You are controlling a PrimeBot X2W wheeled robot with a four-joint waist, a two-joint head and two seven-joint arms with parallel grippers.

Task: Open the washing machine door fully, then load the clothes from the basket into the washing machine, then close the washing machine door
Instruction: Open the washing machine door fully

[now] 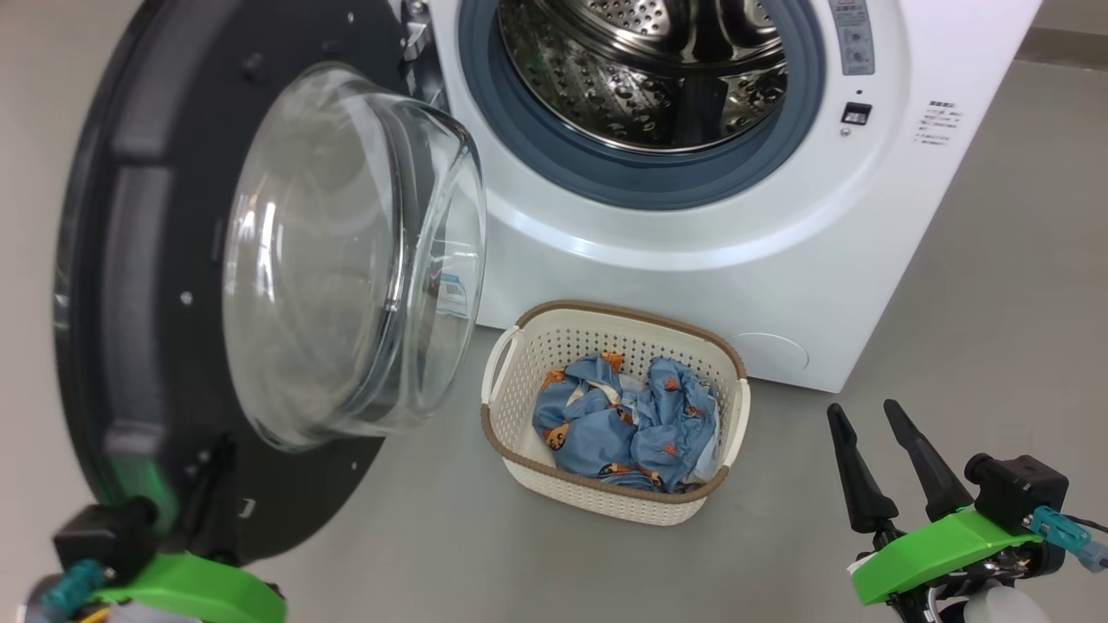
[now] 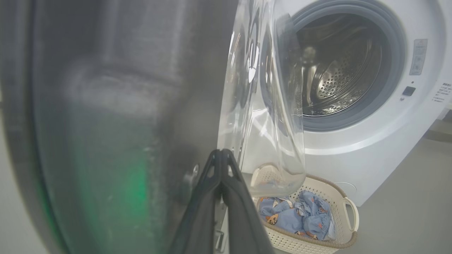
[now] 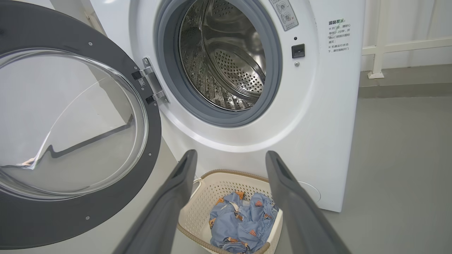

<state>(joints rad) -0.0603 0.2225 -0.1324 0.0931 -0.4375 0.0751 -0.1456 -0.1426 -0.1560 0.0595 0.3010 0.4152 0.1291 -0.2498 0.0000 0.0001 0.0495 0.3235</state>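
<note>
Two tools are at work. The left tool [image 2: 221, 155] has its fingers pressed together with nothing between them, their tips close against the black inner rim of the washing machine door [image 1: 112, 260], which stands wide open. The right tool [image 1: 864, 411] is spread wide and empty above the floor [image 1: 995, 303]. The basket [image 1: 606, 313] sits on the floor just before the washing machine [image 1: 692, 285], with the clothes [image 1: 623, 415] heaped inside it.
</note>
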